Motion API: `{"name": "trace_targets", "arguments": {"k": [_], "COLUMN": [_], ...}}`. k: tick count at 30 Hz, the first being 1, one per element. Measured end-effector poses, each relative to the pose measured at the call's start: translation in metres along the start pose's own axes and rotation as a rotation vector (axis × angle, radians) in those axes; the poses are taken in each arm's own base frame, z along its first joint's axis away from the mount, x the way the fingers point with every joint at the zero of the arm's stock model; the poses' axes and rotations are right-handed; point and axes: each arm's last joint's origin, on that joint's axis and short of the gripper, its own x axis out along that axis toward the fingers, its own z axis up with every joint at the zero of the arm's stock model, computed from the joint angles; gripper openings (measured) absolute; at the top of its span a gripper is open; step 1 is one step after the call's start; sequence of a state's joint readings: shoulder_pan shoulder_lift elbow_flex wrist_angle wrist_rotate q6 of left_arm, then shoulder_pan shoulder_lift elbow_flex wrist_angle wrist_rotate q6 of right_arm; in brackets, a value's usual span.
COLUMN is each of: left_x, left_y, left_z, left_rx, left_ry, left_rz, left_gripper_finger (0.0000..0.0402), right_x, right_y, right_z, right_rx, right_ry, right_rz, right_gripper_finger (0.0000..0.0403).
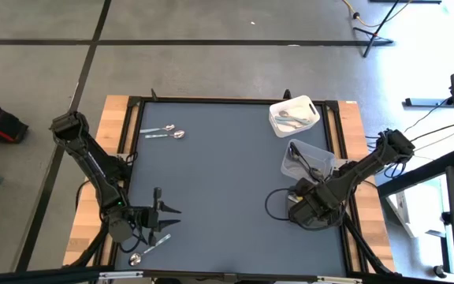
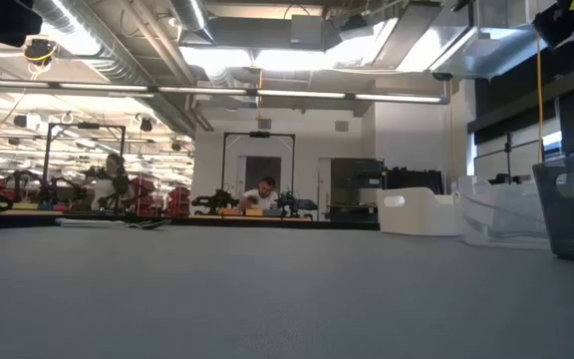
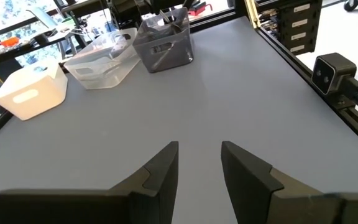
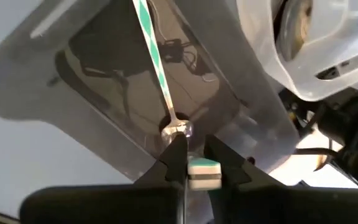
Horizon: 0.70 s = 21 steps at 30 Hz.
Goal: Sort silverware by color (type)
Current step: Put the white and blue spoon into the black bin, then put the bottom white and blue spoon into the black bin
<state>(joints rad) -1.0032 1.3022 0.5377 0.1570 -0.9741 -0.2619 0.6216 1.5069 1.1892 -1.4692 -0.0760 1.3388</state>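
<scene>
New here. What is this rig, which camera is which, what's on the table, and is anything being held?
Two robot arms work at a grey table. The high view looks straight down. The low view looks level across the tabletop. Each wrist view looks forward past that arm's own jaws.

Two silver spoons lie at the far left and one spoon lies near the front edge. On the right stand a white bin, a clear bin and a dark bin.

The left gripper is open and empty. The right gripper is at the dark bin with a slim spoon at its tip. Whether it grips that spoon is unclear.
</scene>
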Motion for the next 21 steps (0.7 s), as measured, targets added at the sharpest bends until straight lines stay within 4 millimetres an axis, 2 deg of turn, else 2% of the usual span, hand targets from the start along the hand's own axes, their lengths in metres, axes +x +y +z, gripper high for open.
{"name": "trace_targets", "arguments": {"k": [6,9,11,15,19,21], "left_x": [0.000,0.000,0.000,0.000,0.002,0.006], "left_y": [0.000,0.000,-0.001,-0.001,0.001,0.003], "left_z": [0.000,0.000,0.000,0.000,0.001,0.002], "left_rx": [0.001,0.000,0.001,0.001,-0.044,-0.100], "left_ry": [0.000,0.002,0.008,0.014,0.004,0.015], "left_rz": [0.000,-0.004,-0.028,-0.053,-0.027,-0.028], "left_gripper_finger": [0.0117,0.0117,0.0117,0.0117,0.0117,0.0117], "right_x": [0.001,-0.012,-0.025,-0.054,-0.076,-0.086], "right_y": [0.001,0.003,0.006,0.013,0.030,0.041], "right_z": [0.003,0.003,0.004,0.009,0.014,0.018], "right_rx": [0.005,-0.014,-0.023,-0.037,-0.093,-0.134], "right_ry": [-0.028,0.048,0.004,-0.270,-0.715,-0.873], "right_rz": [0.003,0.066,0.117,0.219,0.323,0.381], "right_gripper_finger": [0.0094,0.0130,0.0146,0.0163,0.0165,0.0165]}}
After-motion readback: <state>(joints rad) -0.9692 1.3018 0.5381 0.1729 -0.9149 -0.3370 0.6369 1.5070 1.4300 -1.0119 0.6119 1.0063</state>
